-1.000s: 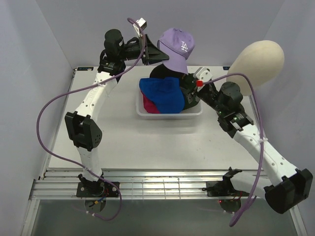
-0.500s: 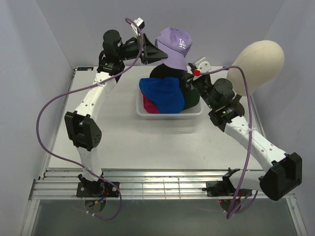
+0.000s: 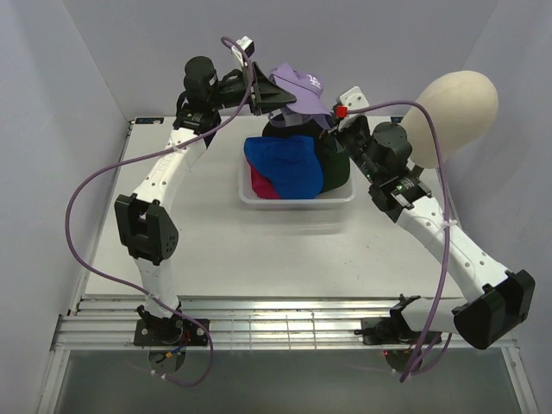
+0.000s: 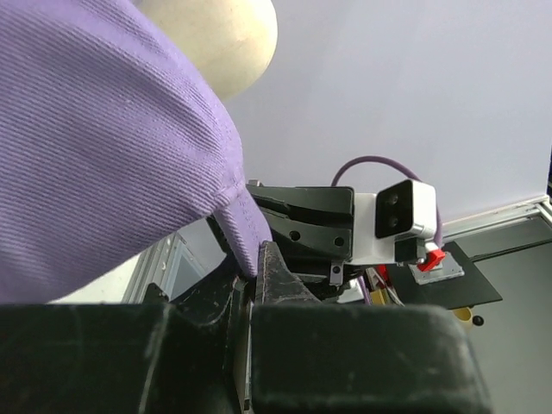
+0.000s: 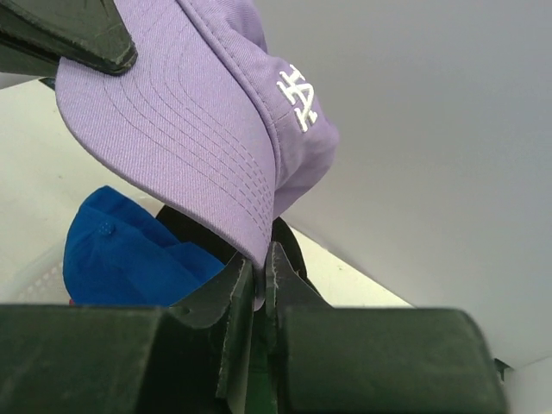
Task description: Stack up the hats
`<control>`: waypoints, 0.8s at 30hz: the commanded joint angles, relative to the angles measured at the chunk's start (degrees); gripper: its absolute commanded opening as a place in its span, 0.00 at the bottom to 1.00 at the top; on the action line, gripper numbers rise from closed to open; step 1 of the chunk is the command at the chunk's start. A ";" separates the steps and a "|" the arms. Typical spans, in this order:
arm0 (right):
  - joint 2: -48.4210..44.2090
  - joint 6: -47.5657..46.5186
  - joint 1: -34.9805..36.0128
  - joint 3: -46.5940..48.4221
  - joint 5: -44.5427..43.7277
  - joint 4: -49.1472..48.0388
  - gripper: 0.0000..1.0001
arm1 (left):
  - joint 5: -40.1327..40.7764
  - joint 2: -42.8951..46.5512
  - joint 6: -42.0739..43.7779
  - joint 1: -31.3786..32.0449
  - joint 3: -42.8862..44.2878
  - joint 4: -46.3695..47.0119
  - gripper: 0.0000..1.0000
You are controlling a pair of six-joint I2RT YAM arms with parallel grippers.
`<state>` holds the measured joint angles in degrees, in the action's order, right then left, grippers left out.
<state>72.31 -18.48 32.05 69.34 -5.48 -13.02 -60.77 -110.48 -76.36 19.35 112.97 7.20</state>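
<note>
– Hats, where are they, and how do the arms stand?

– Both arms reach over the white basket point(image 3: 297, 200). The left arm point(image 3: 164, 177) stretches far forward and its wrist turns to the right. The right arm point(image 3: 448, 250) leans in to the left. The lavender cap point(image 3: 297, 84) hangs in the air above the basket, between the grippers. The left gripper point(image 4: 255, 263) pinches the cap's edge. The right gripper point(image 5: 259, 283) is pressed together on the tip of the brim. The blue cap point(image 3: 280, 162), magenta cap point(image 3: 260, 186) and dark green cap point(image 3: 336, 169) lie in the basket.

– Any writing?

– Only white letters "LA" point(image 5: 297, 95) on the lavender cap's front.
</note>
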 commanded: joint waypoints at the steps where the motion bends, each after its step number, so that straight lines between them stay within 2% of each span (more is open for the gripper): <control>1: -4.64 1.25 -0.32 8.87 -5.24 2.01 0.08 | -4.79 3.07 2.79 0.25 -0.03 0.00 0.00; 3: -4.81 0.55 -0.32 10.98 -6.30 6.23 0.08 | -4.79 3.16 2.79 0.33 0.06 0.35 0.00; 4: -4.90 0.38 -0.24 11.77 -6.91 7.55 0.08 | -4.79 3.16 2.97 0.33 0.06 0.53 0.06; 7: -3.42 0.02 -0.32 17.48 -11.03 16.50 0.08 | -4.88 3.42 5.94 0.33 0.41 -0.51 0.47; 8: -2.28 -0.41 -0.32 21.15 -14.09 21.58 0.08 | -5.23 3.60 9.09 0.16 1.11 -2.00 0.69; 10: -1.92 -1.12 -0.24 24.42 -17.88 26.00 0.08 | -5.32 3.69 11.30 0.07 2.43 -5.41 0.82; 11: -0.96 -1.55 -0.24 25.83 -19.64 27.85 0.08 | -4.89 3.78 16.45 -0.45 3.13 -7.27 0.89; 13: 0.36 -2.96 -0.32 29.96 -25.09 32.08 0.08 | -3.57 4.04 22.71 -1.33 5.76 -16.72 0.93; 14: 0.89 -4.71 -0.32 31.28 -27.89 32.87 0.08 | -1.39 4.21 29.62 -1.60 7.69 -19.48 0.95; 17: 3.61 -7.61 -0.32 37.52 -31.78 33.67 0.08 | 2.58 4.92 41.15 -1.86 10.07 -28.63 0.96; 19: 6.24 -12.35 -0.32 42.34 -37.57 31.58 0.08 | 5.48 5.36 44.44 -1.95 11.13 -32.23 0.96; 20: 6.96 -14.98 -0.24 43.15 -40.11 29.21 0.08 | 6.27 5.79 46.02 -1.86 11.31 -33.21 0.96; 21: 7.49 -18.40 -0.32 43.33 -46.49 25.71 0.08 | 6.80 6.06 48.30 -1.86 11.31 -34.00 0.96; 22: 8.10 -27.92 -0.32 43.07 -49.77 15.32 0.08 | 7.50 6.32 49.10 -1.86 10.96 -35.14 0.96; 24: 8.46 -40.87 -0.24 40.18 -56.62 0.87 0.08 | 7.95 6.76 50.77 -1.95 10.52 -36.11 0.96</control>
<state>80.03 -38.41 31.79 110.26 -46.41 10.37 -55.66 -108.40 -34.17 17.30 122.19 -22.92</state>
